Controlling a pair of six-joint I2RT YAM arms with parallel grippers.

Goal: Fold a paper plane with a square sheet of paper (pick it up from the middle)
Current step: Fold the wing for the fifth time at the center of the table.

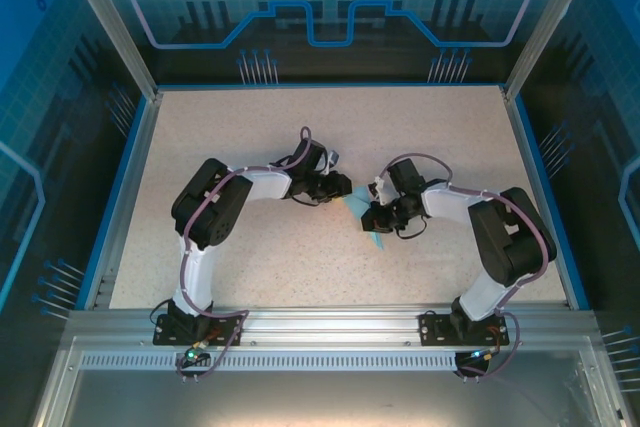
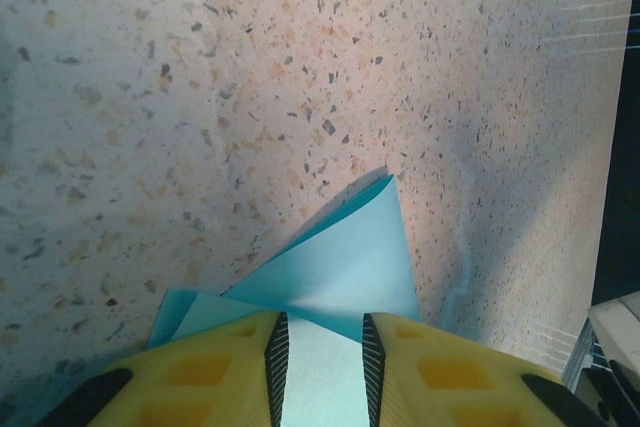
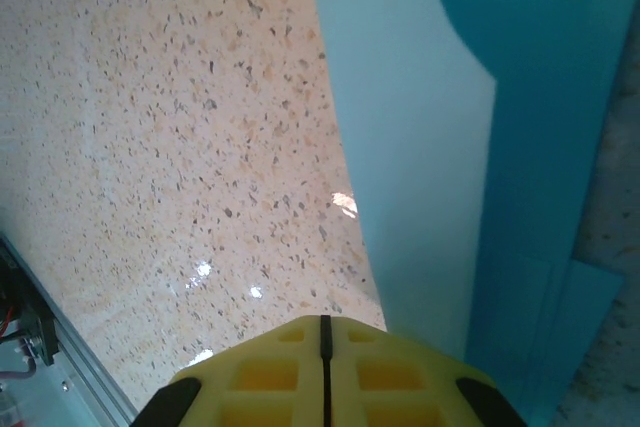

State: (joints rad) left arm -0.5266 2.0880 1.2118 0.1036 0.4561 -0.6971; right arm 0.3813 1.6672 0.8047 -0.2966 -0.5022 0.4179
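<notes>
While you look from above, you find the square sheet of paper [image 1: 356, 210] - partly folded, with layers over each other - near the middle of the table [image 1: 230, 127], between both arms. Your left gripper [image 2: 322, 372] stands at its 10 o'clock, jaws a little apart, with paper in the gap. Your right gripper [image 3: 323, 347], at its 3 o'clock, is clenched - whether it pinches the paper, I cannot tell.
</notes>
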